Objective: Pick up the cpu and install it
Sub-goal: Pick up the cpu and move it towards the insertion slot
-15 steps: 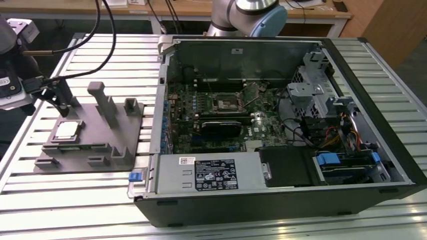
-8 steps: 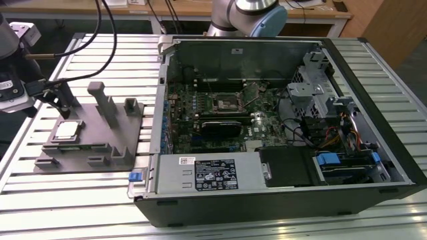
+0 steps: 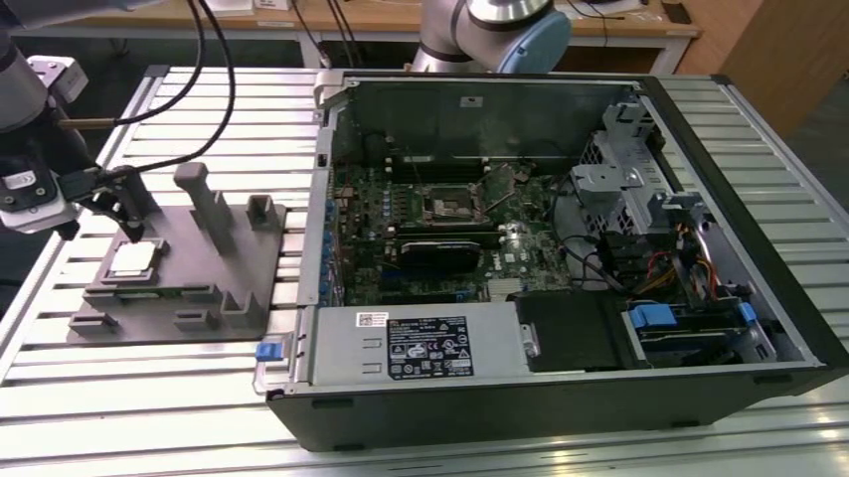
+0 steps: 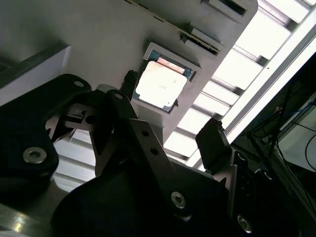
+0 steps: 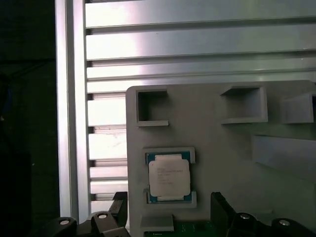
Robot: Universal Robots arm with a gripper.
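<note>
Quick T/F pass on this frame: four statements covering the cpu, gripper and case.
1. The cpu lies in a recess of the grey tray. True.
2. The gripper is shut on the cpu. False: it is open above the cpu and is not gripping it.
3. The computer case lies open with the motherboard exposed. True.
4. The cpu sits in the motherboard socket. False: it is on the tray, outside the case, on the exterior view's left.

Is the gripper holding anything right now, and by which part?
Nothing is held: the gripper is open above the cpu, which lies in a recess of the grey tray.
</note>
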